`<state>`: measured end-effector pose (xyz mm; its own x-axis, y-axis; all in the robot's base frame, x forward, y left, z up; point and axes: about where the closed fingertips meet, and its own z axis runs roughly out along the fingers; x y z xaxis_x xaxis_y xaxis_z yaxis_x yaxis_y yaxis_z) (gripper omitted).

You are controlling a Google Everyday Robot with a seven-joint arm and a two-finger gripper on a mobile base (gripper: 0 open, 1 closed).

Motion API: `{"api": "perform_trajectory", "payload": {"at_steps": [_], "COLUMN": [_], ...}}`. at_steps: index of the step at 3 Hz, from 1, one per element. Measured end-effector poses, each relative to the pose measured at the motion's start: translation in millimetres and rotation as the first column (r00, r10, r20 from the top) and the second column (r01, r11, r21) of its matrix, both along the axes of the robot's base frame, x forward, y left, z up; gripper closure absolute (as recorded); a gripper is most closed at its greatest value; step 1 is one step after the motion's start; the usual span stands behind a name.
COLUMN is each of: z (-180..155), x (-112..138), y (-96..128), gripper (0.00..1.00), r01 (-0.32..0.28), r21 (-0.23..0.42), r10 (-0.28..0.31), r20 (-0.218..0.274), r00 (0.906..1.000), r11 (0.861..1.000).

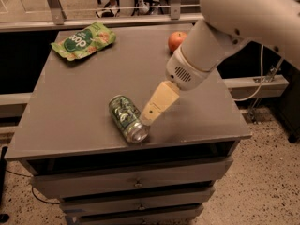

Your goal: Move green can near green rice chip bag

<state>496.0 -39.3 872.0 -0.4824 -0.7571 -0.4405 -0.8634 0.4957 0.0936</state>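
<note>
The green can (126, 117) lies on its side near the front edge of the grey table (70, 102), its silver end toward the front. The green rice chip bag (83, 40) lies flat at the table's back left corner, far from the can. My gripper (151, 112) reaches down from the right on the white arm (220, 36); its cream tip sits right beside the can's right side, touching or nearly touching it.
A round orange-red apple (176, 41) sits at the back right of the table, partly behind the arm. The table is a cabinet with drawers (136, 184) below. A railing and a speckled floor (262, 172) surround it.
</note>
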Motion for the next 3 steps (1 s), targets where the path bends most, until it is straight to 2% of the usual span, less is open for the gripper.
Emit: {"api": "perform_trajectory", "payload": {"at_steps": [1,2,3], "z": [-6,-18,-24], "x": [3,-1,-7], "y": [32,55,72], "gripper": [0.00,0.00,0.00], "r01": [0.016,0.036,0.050], "r21": [0.024,0.027,0.014], "r10": [-0.015,-0.033,-0.048], "r20": [-0.059,-0.104,-0.110], "r00": [0.9981,0.9940,0.9928], "r11": [1.000,0.999,0.999]}}
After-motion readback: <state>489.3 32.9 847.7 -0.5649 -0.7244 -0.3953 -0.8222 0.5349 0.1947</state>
